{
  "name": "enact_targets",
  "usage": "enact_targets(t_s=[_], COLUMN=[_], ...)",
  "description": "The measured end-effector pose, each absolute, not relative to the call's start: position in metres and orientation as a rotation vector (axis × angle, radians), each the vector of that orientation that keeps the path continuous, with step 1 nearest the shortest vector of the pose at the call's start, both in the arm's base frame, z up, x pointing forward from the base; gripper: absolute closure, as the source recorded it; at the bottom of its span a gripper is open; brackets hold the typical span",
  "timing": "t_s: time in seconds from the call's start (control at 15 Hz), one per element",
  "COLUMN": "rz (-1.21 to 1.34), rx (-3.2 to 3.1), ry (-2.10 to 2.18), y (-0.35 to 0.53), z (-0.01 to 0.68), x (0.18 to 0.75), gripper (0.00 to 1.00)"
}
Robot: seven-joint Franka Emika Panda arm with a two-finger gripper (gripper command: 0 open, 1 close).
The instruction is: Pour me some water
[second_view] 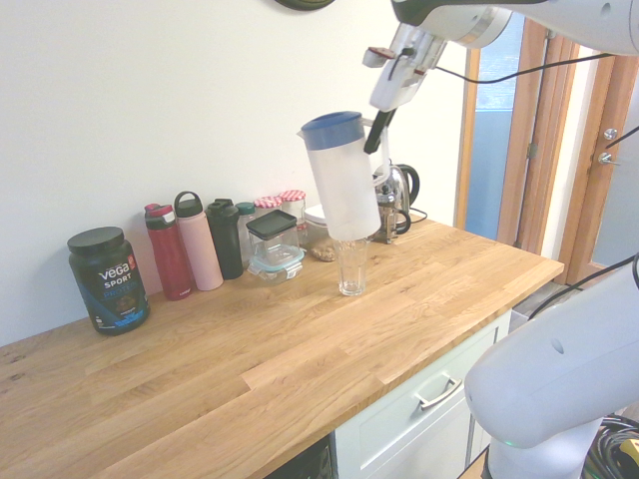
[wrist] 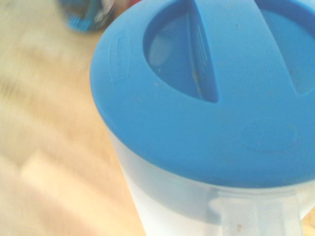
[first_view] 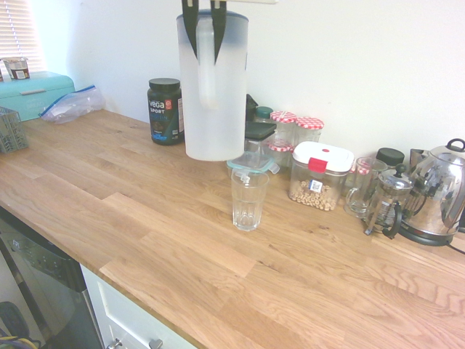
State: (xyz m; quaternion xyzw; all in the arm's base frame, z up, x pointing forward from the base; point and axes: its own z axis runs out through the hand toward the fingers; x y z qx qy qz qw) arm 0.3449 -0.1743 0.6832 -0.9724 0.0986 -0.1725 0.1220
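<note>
While closed, end effector (first_view: 208,52) grips pitcher (first_view: 212,94).

One pitcher (second_view: 342,185), one drinking glass (second_view: 351,266)

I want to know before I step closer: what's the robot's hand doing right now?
Gripper: closed on the handle of the pitcher, holding it up off the counter.

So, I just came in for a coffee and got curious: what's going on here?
The robot arm's end effector grips a blue-lidded pitcher by its handle, holding it raised and slightly tilted near an empty-looking glass on the counter. No water is seen flowing.
</note>
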Motion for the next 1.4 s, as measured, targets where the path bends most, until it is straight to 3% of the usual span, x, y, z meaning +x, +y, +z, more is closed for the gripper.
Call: enact_targets(t_s=[0.47, 1.4], rz=[-0.263, -0.095], rx=[-2.932, -3.062], ry=[-0.239, -0.364], y=[-0.26, -0.308], z=[0.642, 0.576], x=[0.394, 0.431], gripper=[1.0, 1.0])
